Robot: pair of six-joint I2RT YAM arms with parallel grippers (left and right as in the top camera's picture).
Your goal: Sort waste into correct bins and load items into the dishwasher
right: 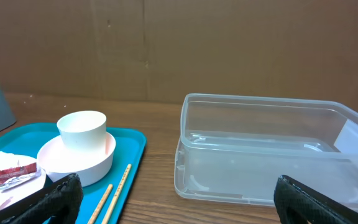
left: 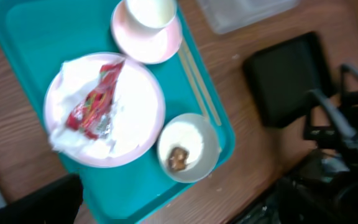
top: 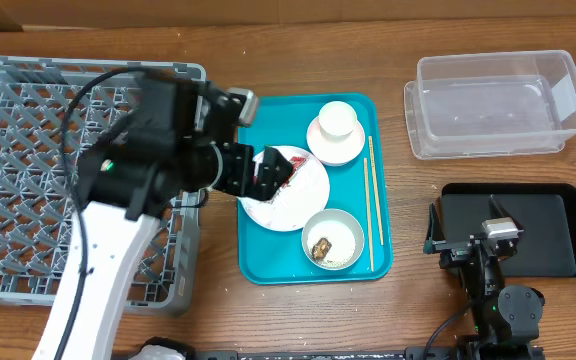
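Note:
On the teal tray a pale plate holds the red-and-white wrapper and white tissue. A white cup stands in the pink bowl. The grey-white bowl holds rice and a brown lump. My left gripper hovers over the plate's left side, open and empty; both fingers show in the left wrist view. My right gripper is open and empty by the black tray, facing the clear tub. The grey rack is at the left.
Wooden chopsticks lie along the teal tray's right side, also in the right wrist view. The tub is empty and sits at the back right. The left arm covers part of the rack's right edge.

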